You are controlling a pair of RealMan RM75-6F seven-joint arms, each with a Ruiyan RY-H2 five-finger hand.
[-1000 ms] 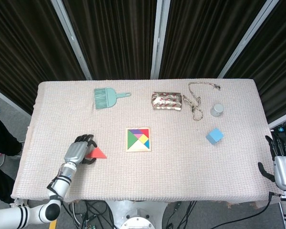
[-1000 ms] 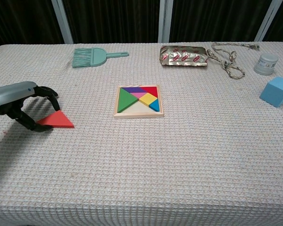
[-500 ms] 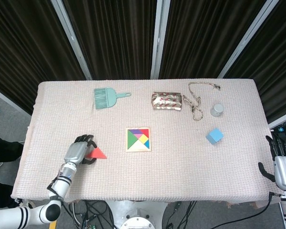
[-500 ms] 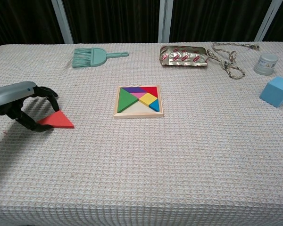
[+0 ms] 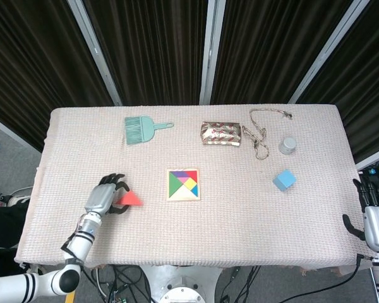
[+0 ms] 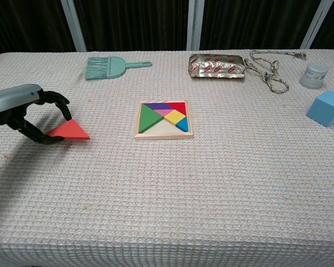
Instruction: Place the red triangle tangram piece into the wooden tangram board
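Note:
The red triangle [image 5: 133, 199] [image 6: 71, 131] is at the left of the table, pinched at its left corner between the thumb and fingers of my left hand [image 5: 103, 197] [image 6: 22, 108]. It looks raised slightly off the cloth. The wooden tangram board [image 5: 182, 196] [image 6: 162, 129] lies at the table's middle, to the right of the triangle. It holds several coloured pieces, with a bare wooden gap along its near edge. My right hand [image 5: 374, 218] hangs past the table's right edge, fingers apart and holding nothing.
A teal brush [image 5: 139, 129] [image 6: 106, 67] lies at the back left. A foil packet [image 5: 221, 134] [image 6: 217, 66], a rope [image 5: 262, 136] [image 6: 267, 69] and a grey cup [image 5: 288, 146] [image 6: 314, 75] are at the back right. A blue cube [image 5: 283, 180] [image 6: 326, 108] stands right of the board.
My left hand has raised the red triangle a little and carried it slightly away from the table's near edge. The right hand has not moved.

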